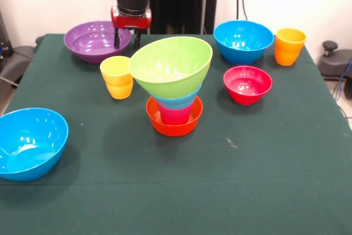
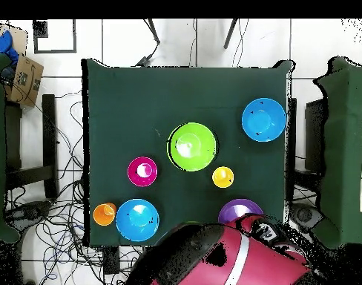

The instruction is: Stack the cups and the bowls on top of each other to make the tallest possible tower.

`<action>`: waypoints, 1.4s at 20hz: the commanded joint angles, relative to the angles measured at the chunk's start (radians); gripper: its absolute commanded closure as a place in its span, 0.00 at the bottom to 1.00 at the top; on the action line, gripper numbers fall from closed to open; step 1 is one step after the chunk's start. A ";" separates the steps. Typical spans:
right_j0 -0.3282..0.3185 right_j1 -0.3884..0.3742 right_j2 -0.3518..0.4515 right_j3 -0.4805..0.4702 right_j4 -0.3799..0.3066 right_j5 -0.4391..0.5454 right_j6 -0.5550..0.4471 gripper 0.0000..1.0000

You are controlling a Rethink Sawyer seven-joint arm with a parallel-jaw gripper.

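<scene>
Lime green bowl (image 1: 171, 65) topping tilted tower (image 1: 174, 105), open empty pincer (image 1: 127, 39) over purple bowl (image 1: 93, 40)

Front view: across the desk (image 1: 176, 191), facing the robot, near and angled down | Overhead view: high above, straight down, robot base at bottom, floor visible around | Shared: whole desk (image 2: 124, 111) top, turned half round
</scene>
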 commanded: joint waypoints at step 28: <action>-0.091 -0.024 0.182 -0.060 0.034 0.100 -0.046 1.00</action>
